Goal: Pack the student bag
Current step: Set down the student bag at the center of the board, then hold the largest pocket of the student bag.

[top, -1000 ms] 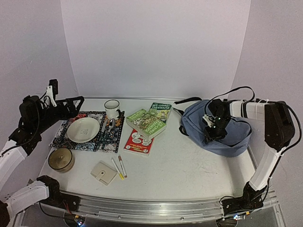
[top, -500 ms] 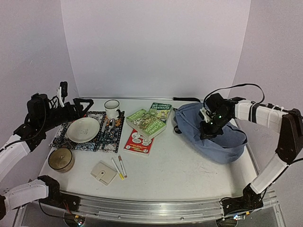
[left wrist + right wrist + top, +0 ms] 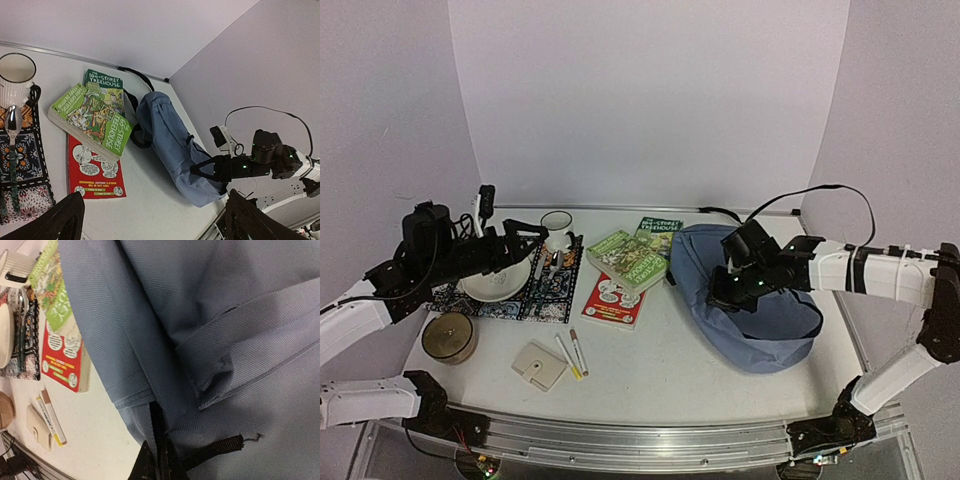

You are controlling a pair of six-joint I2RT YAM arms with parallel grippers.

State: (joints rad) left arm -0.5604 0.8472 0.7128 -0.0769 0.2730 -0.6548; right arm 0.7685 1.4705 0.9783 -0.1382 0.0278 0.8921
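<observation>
Bag (image 3: 765, 335) lay slumped on the right side of the tabletop (image 3: 670, 350), reaching from near the far edge toward the right edge, with a black strap trailing at its far end. The right claw (image 3: 725, 292) sat on the bag's left flank, its fingers closed on the fabric beside a black strap. Just left of the bag, toward the far edge, two green books (image 3: 628, 258) lay askew, one overlapping a red book (image 3: 612, 300) nearer the middle. The left claw (image 3: 528, 243) hovered with fingers spread wide and nothing between them, above a plate (image 3: 495, 288) on a patterned mat (image 3: 548, 292) by the left edge. A mug (image 3: 557, 228) stood at the mat's far side. Two pens (image 3: 572, 353), a wallet (image 3: 539, 364) and a tin (image 3: 448, 337) lay toward the near left corner.
</observation>
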